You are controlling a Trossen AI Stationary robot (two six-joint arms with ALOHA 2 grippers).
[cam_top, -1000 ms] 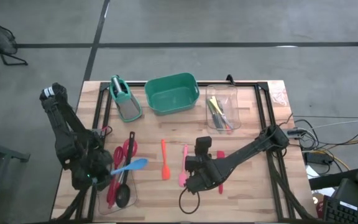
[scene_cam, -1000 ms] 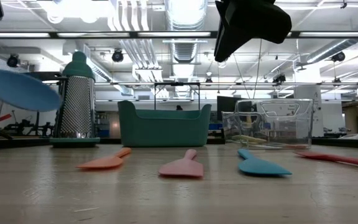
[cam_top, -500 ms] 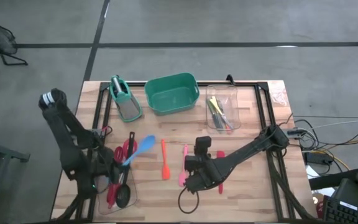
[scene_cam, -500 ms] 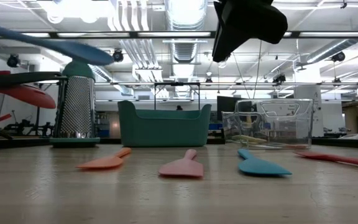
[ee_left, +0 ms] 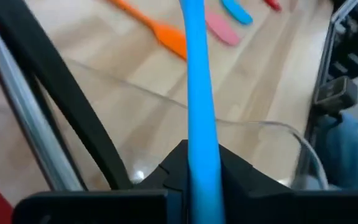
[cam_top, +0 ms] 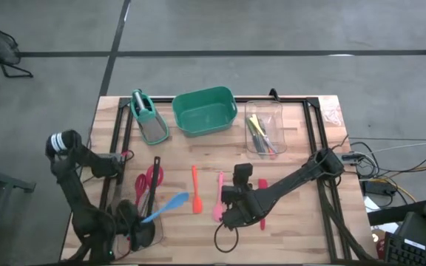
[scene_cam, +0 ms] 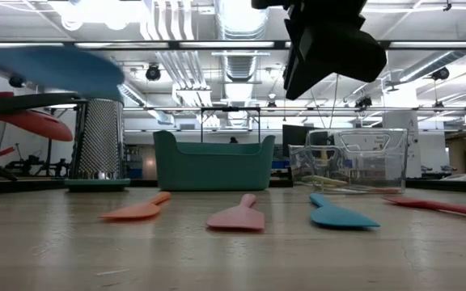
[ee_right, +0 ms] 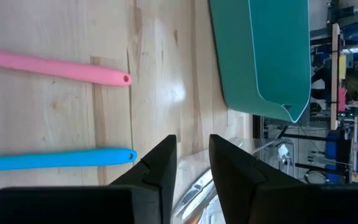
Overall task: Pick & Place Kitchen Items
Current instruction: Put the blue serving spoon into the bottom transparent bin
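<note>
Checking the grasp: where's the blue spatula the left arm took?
High view: the blue spatula sits front-left, held in the left gripper, its head pointing toward the orange spatula, over the clear bin.

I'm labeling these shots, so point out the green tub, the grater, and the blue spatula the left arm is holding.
green tub (cam_top: 204,112), high view, on its inner floor.
grater (scene_cam: 99,139), low view, on its metal mesh face.
blue spatula (cam_top: 170,203), high view, on its blade, above the table.

L arm pulled back w/ blue spatula (cam_top: 166,207); R jaws parted slightly.
</note>
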